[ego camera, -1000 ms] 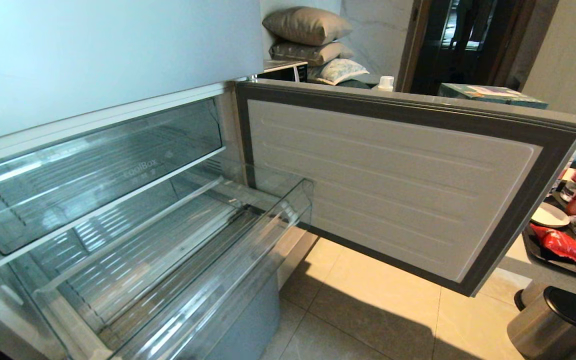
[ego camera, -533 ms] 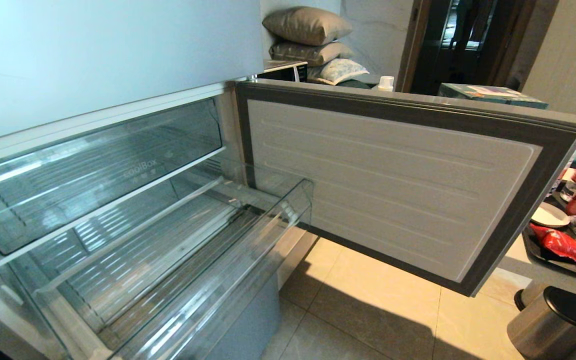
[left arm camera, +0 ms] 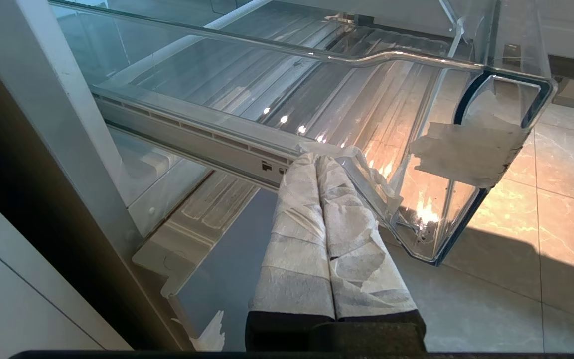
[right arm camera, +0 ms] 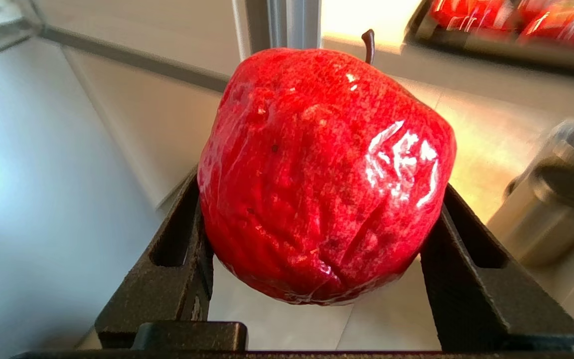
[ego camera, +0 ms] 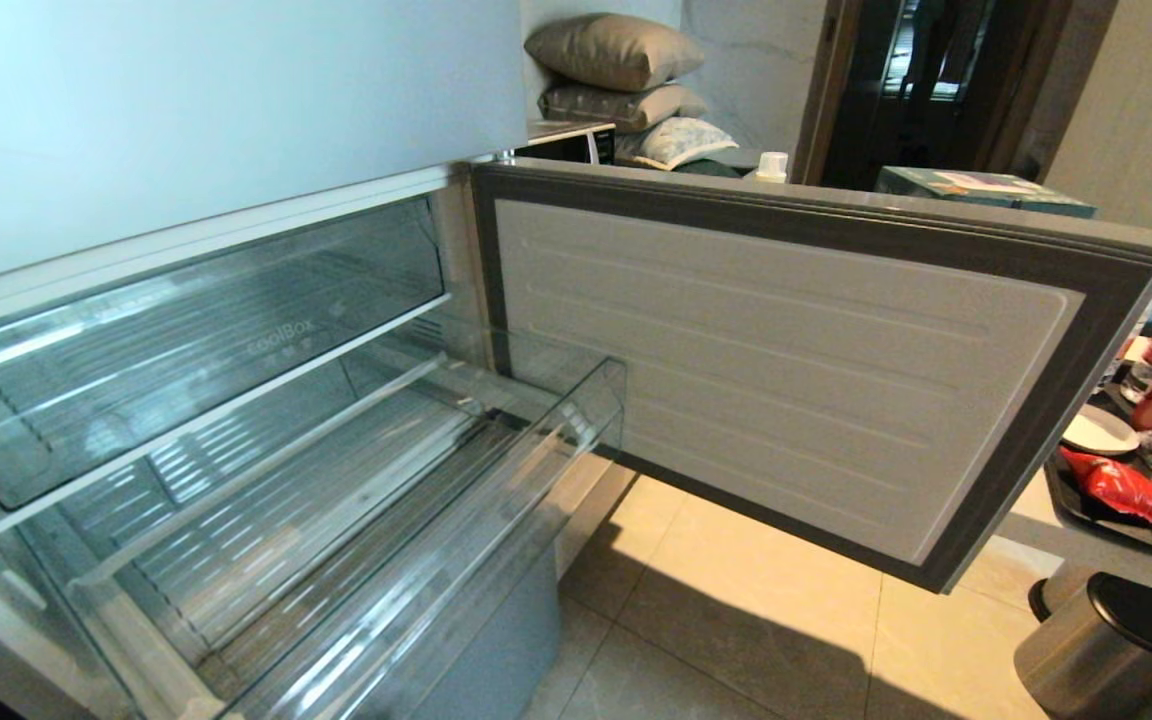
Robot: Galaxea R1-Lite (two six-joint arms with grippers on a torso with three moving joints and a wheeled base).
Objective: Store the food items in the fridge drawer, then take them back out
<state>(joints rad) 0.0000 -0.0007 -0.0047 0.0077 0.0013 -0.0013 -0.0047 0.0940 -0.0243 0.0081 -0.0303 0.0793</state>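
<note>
The fridge drawer [ego camera: 536, 455], clear plastic with a ribbed bottom, is pulled out of the fridge and nothing lies in it. One of the food items, a shiny red apple-like fruit [right arm camera: 324, 169] with a dark stem, sits between the black fingers of my right gripper [right arm camera: 324, 199], which is shut on it, in the right wrist view. In the left wrist view my left gripper [left arm camera: 315, 158] has its white-wrapped fingers pressed together, shut on nothing, just below the drawer's near corner [left arm camera: 466, 149]. Neither arm shows in the head view.
The lower fridge door [ego camera: 786, 380] stands open to the right of the drawer. Above the drawer is a clear box [ego camera: 236, 330] marked coolBox. A steel bin [ego camera: 1111, 640] stands on the tiled floor at the right, under a dark tray with red packets [ego camera: 1131, 490].
</note>
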